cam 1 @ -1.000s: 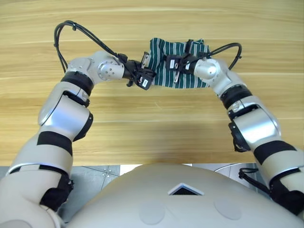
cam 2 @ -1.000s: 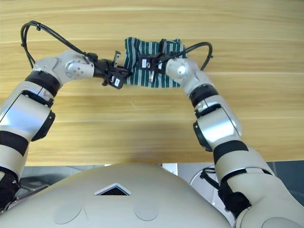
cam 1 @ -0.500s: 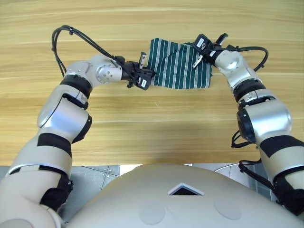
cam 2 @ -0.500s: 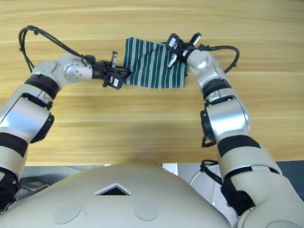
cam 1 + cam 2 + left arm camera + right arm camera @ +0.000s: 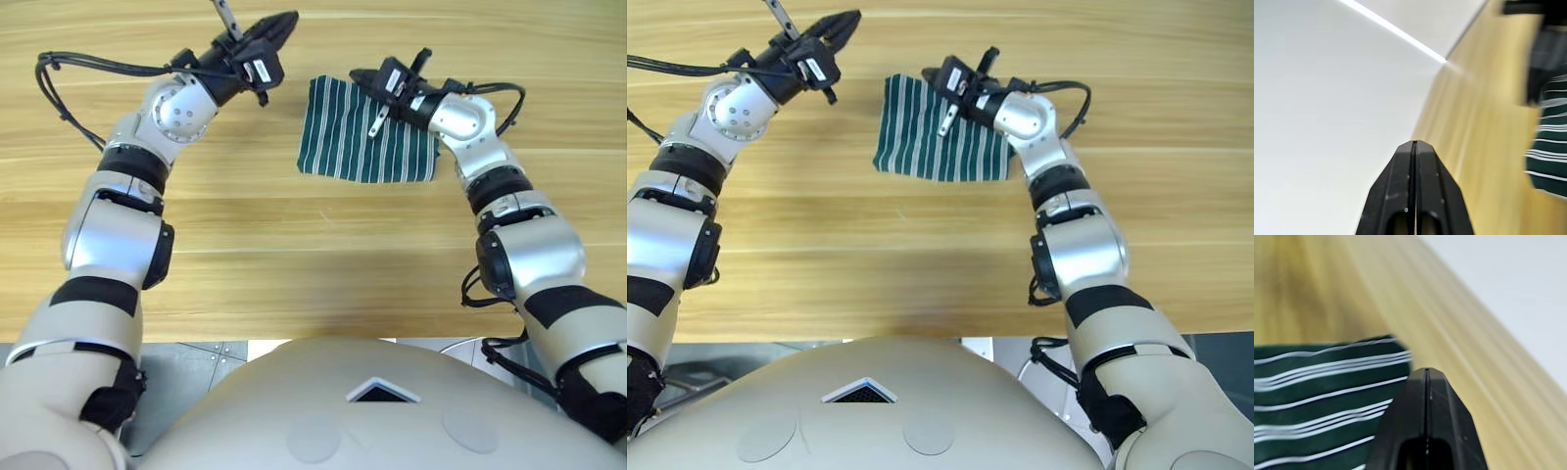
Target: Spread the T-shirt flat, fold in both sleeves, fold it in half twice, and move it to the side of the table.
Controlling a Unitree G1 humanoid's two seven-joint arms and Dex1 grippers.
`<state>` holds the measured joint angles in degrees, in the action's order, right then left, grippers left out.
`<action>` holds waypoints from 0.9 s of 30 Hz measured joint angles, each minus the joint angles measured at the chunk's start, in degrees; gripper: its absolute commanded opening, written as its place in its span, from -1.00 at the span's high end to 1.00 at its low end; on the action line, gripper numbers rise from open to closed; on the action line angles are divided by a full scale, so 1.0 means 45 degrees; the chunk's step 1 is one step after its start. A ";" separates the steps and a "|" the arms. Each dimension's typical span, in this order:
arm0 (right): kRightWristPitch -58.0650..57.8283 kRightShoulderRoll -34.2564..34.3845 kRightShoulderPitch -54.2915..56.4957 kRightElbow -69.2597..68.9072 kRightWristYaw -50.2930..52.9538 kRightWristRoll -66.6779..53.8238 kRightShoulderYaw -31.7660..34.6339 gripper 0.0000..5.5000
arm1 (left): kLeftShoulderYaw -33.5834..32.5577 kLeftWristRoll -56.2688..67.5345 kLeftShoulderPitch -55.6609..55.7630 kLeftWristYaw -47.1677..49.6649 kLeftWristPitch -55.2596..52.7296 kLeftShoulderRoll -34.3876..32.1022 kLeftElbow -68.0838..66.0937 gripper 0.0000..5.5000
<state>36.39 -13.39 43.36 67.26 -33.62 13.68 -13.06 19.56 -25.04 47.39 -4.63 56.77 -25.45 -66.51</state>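
The T-shirt (image 5: 364, 137), dark green with white stripes, lies folded into a small rectangle on the wooden table (image 5: 294, 245). My left gripper (image 5: 284, 20) is raised to the left of the shirt's far corner, apart from it. In the left wrist view its fingers (image 5: 1414, 144) are pressed together with nothing between them, and the shirt (image 5: 1547, 147) lies off to one side. My right gripper (image 5: 358, 76) hovers over the shirt's far edge. Its fingers (image 5: 1425, 370) are shut and empty, just past the striped cloth (image 5: 1317, 391).
Bare wooden table surrounds the shirt on all sides. Black cables (image 5: 88, 67) loop out from my left forearm over the table, and another cable (image 5: 505, 93) arcs beside my right wrist.
My left gripper has left the shirt's left edge and swung up toward the far side. My right gripper has risen over the shirt's far edge. The shirt stays folded.
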 measured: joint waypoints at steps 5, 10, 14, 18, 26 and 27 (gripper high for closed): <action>-0.0432 0.0042 -0.0162 0.0667 0.0055 0.0752 -0.0579 0.99 | -0.0591 0.0664 -0.0009 -0.0298 -0.0004 0.0078 -0.0037 1.00; -0.2080 -0.0123 0.0194 0.1243 0.2482 0.1575 -0.1034 0.99 | -0.1369 0.2061 -0.0377 -0.1424 0.0094 0.0527 -0.0092 1.00; -0.3487 -0.0344 0.0433 0.1615 0.3858 0.1666 -0.0721 0.99 | -0.2688 0.4330 -0.0932 -0.3496 -0.0261 0.1376 -0.0288 1.00; -0.5538 -0.1221 0.0352 0.1887 0.5335 0.0820 0.0617 0.99 | -0.4778 0.7143 -0.1237 -0.5468 -0.1508 0.2086 -0.0400 1.00; -0.7412 -0.4556 -0.1897 0.2030 0.7776 -0.1788 0.4789 0.99 | -0.8622 1.0765 -0.2170 -0.6767 -0.4487 0.2912 -0.1086 1.00; -0.7418 -0.4804 -0.2125 0.2025 0.7805 -0.2062 0.5292 0.99 | -0.8937 1.0930 -0.2160 -0.6573 -0.4803 0.2938 -0.1208 1.00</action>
<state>3.00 -35.01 33.80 76.37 1.50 4.40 10.76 -20.66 24.14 37.67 -34.20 35.16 -12.23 -71.94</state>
